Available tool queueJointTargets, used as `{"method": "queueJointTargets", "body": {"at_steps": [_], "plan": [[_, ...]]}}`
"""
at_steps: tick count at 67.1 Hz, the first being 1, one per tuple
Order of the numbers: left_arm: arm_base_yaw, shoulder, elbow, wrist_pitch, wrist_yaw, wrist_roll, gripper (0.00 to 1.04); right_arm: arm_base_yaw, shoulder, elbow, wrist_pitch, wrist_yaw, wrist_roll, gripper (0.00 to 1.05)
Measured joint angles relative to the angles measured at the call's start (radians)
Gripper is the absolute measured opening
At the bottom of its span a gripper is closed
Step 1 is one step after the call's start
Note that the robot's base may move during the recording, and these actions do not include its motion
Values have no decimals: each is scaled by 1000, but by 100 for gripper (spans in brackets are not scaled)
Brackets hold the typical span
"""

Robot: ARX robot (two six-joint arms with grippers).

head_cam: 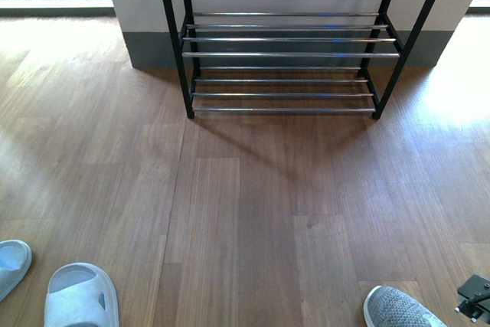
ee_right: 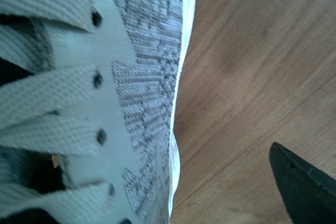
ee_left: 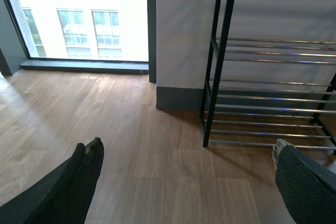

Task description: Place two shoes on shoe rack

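1. Grey knit sneaker: lies on the wood floor at the robot's near right, toe toward the shoe rack and well apart from it. Pale-blue sandals lie near left. No shoe is on the rack yet.
2. Right gripper: low, just beside the sneaker. In the wrist view one dark finger stands clear of the sole with bare floor between; the other is out of view. Judged spread, gripping nothing.
3. Left gripper: fingers wide apart, nothing between them, facing the rack.
4. Step in hand (judged): grasp the sneaker. Straddle the lace area, one finger on each sidewall. Close low, near the sole rim, where the shoe is probably firmer. Lift level.
5. Materials:
   - Upper is mottled grey knit and will likely give under pressure.
   - Flat woven laces run through punched eyelets in a smooth pale panel.
   - White sole edge is smooth and curved.
   - Sandals are moulded and smooth.
   - Rack has thin chrome bars with gaps and black frames; rest the sole across several bars.
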Motion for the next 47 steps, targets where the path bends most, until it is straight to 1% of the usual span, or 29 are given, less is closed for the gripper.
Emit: {"method": "queueJointTargets", "body": {"at_steps": [7,9,23,24,26,33,41,47], "plan": [[0,0,0,0,0,0,95,29,6,7,-3,-14,23,62],[0,0,0,0,0,0,95,29,6,9,-4,-16,25,57],[0,0,0,0,0,0,95,36,6,4,8,-48,47,26],[0,0,0,0,0,0,95,38,6,3,11,-51,52,22],[0,0,0,0,0,0,95,42,5,2,15,-51,58,19],[0,0,0,0,0,0,95,58,-11,-6,39,-66,99,2],[0,0,0,0,0,0,95,85,-56,-34,107,-101,163,1],[0,0,0,0,0,0,95,135,-153,-90,204,-133,270,1]]}}
